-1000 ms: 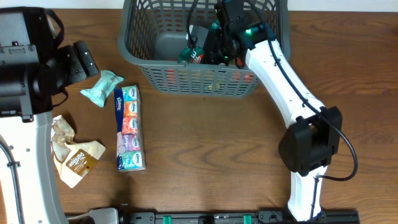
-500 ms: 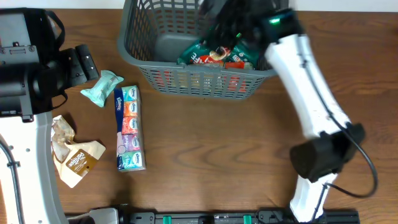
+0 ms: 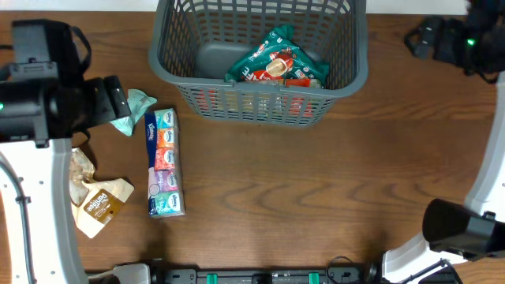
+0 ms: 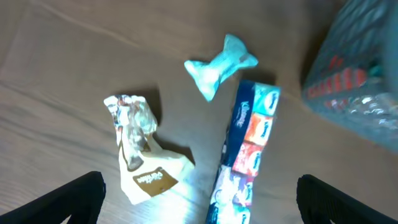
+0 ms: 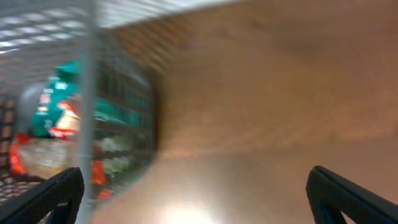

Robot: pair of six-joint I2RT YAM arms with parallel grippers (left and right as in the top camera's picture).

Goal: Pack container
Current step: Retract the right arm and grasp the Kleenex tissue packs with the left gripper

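Observation:
The dark grey slotted container (image 3: 173, 71) stands at the table's far middle with a green and red snack packet (image 3: 276, 65) lying inside; both show blurred in the right wrist view, the container (image 5: 90, 93) and the packet (image 5: 56, 118). My right gripper (image 5: 196, 199) is open and empty, out to the right of the container over bare wood; overhead it sits at the far right (image 3: 422, 38). My left gripper (image 4: 199, 199) is open and empty, above the packets on the left.
On the left lie a teal packet (image 3: 136, 106) (image 4: 221, 65), a long multicolour tissue pack (image 3: 164, 162) (image 4: 245, 149) and a crumpled white and brown packet (image 3: 95, 197) (image 4: 143, 162). The container's corner (image 4: 367, 81) shows at the left wrist view's right edge.
My right gripper has let go of the green and red packet inside the container and swung out to the far right. My left arm has shifted slightly right, over the teal packet.

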